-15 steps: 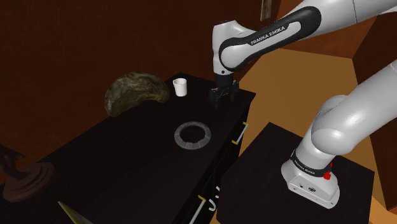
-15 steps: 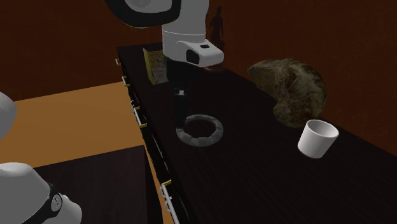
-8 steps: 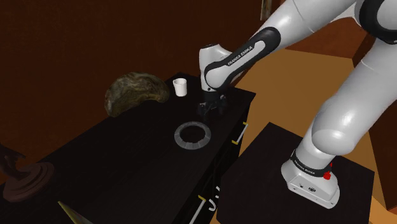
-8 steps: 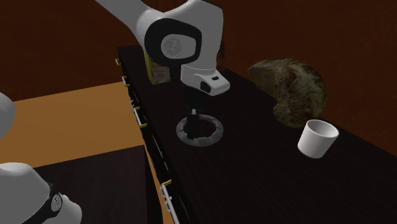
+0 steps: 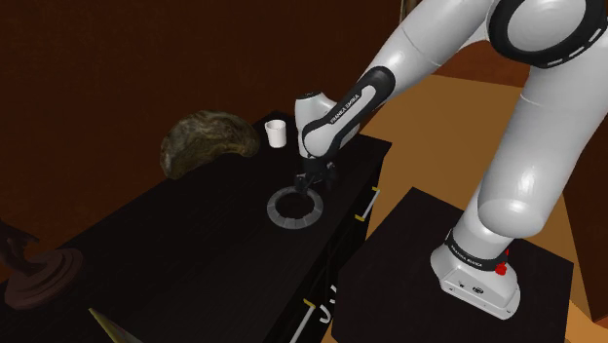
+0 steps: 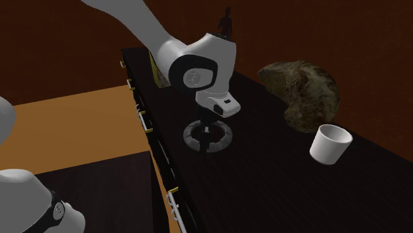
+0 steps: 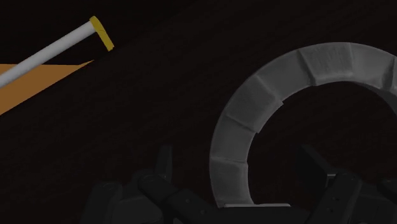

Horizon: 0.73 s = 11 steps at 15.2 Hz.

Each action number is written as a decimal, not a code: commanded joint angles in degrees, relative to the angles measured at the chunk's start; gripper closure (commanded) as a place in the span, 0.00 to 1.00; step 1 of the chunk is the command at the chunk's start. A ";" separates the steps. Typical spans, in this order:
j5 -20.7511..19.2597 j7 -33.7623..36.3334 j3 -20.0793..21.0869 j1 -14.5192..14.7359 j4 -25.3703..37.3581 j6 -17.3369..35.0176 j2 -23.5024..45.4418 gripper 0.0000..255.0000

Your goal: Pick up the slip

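The black two-finger gripper (image 5: 310,185) hangs low over the dark, almost black chest of drawers (image 5: 185,244), directly above the task's thing, a flat grey ring made of wedge-shaped segments (image 5: 278,214). This ring lies flat on the chest top near the front edge. In the second exterior view the gripper (image 6: 207,132) reaches into the ring (image 6: 227,137) and the white wrist hides part of its far rim. In the wrist view the fingers (image 7: 164,162) stand wide apart with one arc of the ring (image 7: 245,121) between them. They hold nothing, and whether they touch the ring is hard to make out, since black fingers lie against a black surface. The ring is cut off at the picture's edge there. A white drawer handle with a yellow end (image 7: 60,44) shows beyond the chest's edge. A small white cup (image 5: 276,133) and a rough brown rock-like lump (image 5: 205,141) stand farther back, well apart from the ring.
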 commanded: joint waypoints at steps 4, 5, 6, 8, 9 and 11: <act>-0.48 0.32 -0.05 0.18 -0.17 3.69 3.51 0.00; -0.49 0.33 -0.05 0.18 -0.16 3.68 3.51 0.00; -0.47 0.36 -0.03 0.20 -0.12 3.56 3.43 1.00; -0.49 0.35 -0.04 0.19 -0.05 3.52 3.45 1.00; -0.47 0.33 -0.04 0.18 -0.11 3.51 3.39 1.00; -0.41 0.32 -0.02 0.19 -0.34 3.46 3.10 1.00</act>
